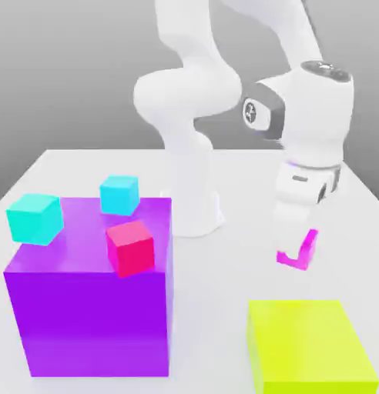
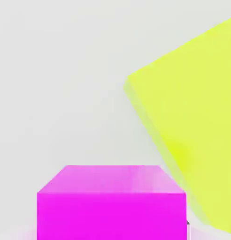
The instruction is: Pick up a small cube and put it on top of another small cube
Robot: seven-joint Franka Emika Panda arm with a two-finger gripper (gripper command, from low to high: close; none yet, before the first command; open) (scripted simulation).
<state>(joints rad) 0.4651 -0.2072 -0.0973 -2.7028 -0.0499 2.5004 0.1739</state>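
The small cube is bright magenta and sits low over the white table at the exterior view's right. My gripper reaches straight down onto it and is shut on it, one white finger lying against its side. In the hand view the same small cube sits close up between the fingers. I cannot tell whether it touches the table or hangs just above it.
A large purple block stands at the exterior view's left with a red cube on top. Two cyan cubes sit at its left corner and back edge. A yellow block lies just in front of the gripper.
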